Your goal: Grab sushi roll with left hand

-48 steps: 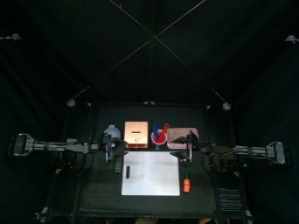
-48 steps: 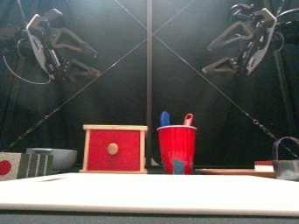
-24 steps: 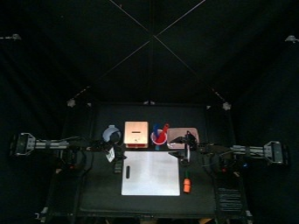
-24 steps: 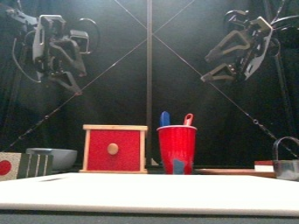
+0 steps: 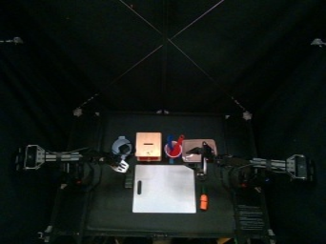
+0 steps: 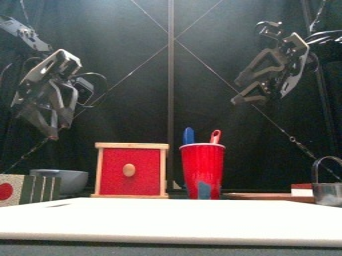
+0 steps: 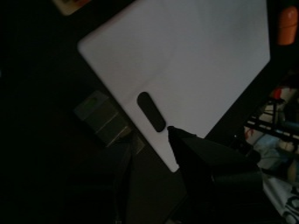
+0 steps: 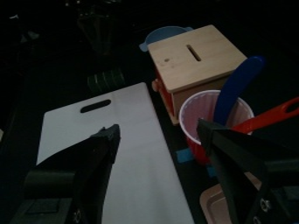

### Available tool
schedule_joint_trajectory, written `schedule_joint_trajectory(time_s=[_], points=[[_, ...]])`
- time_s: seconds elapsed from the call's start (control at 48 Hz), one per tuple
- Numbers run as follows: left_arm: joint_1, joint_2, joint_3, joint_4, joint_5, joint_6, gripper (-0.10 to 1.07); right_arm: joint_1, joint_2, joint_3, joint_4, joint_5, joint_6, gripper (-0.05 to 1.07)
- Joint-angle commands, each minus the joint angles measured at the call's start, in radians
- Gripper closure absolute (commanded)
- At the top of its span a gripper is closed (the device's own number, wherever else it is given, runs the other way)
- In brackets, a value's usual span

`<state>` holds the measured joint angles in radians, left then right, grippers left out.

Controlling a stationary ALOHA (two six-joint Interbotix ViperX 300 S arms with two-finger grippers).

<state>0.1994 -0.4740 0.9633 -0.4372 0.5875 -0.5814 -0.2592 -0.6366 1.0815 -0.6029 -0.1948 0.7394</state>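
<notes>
– What takes up most of the scene?

– A black table (image 5: 102,195) with a white cutting board (image 5: 166,189) flat on its middle, handle slot toward the left arm's side. Behind the board stand a wooden box (image 6: 131,170) with a red front and, just beside it, a red cup (image 6: 202,170) with a blue and a red utensil sticking up out of it.

– And the arms?

– Both hang above the table and touch nothing. The left gripper (image 6: 48,120) is over the table's left side, beside the board's left edge, tilted downward. Its jaws look spread and empty, though its own wrist view is dark. The right gripper (image 8: 156,129) is high on the right, its jaws wide apart with nothing between them, looking down at the board, box and cup.

– Where is the sushi roll?

– A small pale piece with a round red centre (image 6: 11,188) sits beside the board's left edge. It looks like the sushi roll, but I cannot be sure. It lies well below the left gripper and apart from it.

– Anything smaller?

– A small orange item (image 5: 203,201) by the board's right edge.
</notes>
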Motion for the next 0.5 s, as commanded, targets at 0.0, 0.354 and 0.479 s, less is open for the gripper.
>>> schedule_joint_trajectory(time_s=[0.0, 0.354, 0.479], points=[[-0.003, 0.0, -0.037, 0.034, 0.014, -0.069, 0.21, -0.008, -0.005, -0.003, 0.0, -0.005, -0.003, 0.04], [-0.127, 0.029, -0.028, 0.198, 0.066, -0.489, -0.04, -0.017, -0.005, 0.023, -0.011, -0.005, -0.003, 0.04], [-0.179, 0.06, -0.028, 0.244, 0.069, -0.635, -0.04, -0.023, -0.005, 0.023, -0.032, -0.005, -0.003, 0.04]])
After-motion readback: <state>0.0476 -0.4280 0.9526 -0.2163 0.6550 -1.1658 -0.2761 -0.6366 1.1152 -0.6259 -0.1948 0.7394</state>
